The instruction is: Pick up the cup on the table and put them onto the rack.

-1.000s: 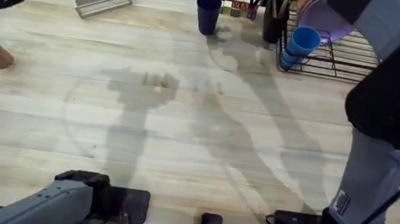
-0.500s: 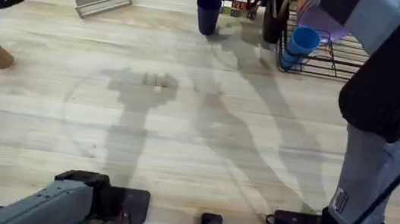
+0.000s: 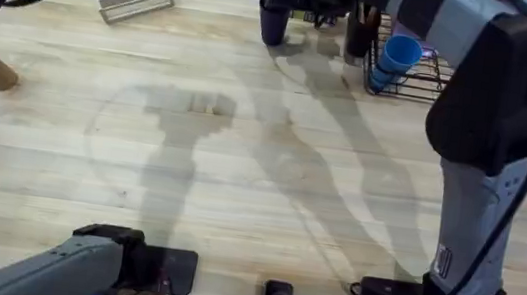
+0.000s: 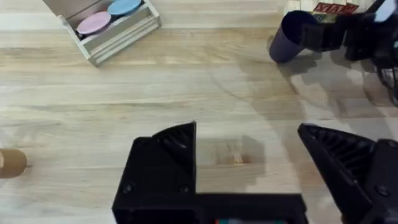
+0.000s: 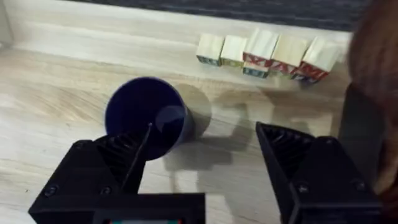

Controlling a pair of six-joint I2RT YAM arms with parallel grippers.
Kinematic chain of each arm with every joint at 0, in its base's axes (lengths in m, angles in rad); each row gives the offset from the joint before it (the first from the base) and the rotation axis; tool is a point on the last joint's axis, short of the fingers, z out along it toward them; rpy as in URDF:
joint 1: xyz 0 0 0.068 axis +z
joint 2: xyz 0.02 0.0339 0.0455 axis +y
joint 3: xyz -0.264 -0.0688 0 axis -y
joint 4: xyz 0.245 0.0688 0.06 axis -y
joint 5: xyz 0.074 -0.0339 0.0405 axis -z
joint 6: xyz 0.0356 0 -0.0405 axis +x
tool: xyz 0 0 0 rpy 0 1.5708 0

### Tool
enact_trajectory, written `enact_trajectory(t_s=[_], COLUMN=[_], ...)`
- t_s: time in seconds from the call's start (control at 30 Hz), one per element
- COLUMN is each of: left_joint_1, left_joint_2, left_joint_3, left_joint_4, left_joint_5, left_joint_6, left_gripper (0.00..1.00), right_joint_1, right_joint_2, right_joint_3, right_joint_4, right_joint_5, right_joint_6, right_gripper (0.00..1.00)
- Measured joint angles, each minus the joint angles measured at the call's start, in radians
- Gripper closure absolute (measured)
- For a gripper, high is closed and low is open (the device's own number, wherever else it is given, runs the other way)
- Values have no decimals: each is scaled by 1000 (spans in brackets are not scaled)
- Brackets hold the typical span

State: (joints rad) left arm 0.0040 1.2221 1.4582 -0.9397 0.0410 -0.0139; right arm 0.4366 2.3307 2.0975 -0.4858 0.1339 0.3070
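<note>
Upright, dark navy cup [image 5: 147,121], open mouth, empty

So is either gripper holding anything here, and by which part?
Nothing is held. The right gripper is open beside the dark blue cup, not closed on it; the left gripper is open over bare table.

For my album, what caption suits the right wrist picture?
Open right gripper closing in on a dark blue cup, wooden letter blocks lined up behind.
</note>
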Motion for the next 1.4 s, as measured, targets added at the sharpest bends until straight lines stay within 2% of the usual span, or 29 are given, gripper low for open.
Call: enact_trajectory(t_s=[0.4,0.63,0.73,0.8,0.93,0.97,1.4], left_joint_1=[0,0,0,0,0,0,0], left_joint_2=[0,0,0,0,0,0,0], left_joint_3=[0,0,0,0,0,0,0], left_joint_4=[5,5,5,5,4,2,0], left_joint_5=[0,0,0,0,0,0,0], left_joint_6=[0,0,0,0,0,0,0], left_gripper=[7,8,7,7,7,7,7], right_joint_1=[0,0,0,0,2,2,2], right_joint_2=[14,48,49,49,49,49,39], right_joint_3=[0,0,0,0,3,4,9], right_joint_4=[11,15,17,24,42,46,-24], right_joint_5=[0,-4,-7,-8,-8,-14,-10], right_joint_6=[34,75,79,85,94,97,64], right_gripper=[6,229,351,508,909,952,971])
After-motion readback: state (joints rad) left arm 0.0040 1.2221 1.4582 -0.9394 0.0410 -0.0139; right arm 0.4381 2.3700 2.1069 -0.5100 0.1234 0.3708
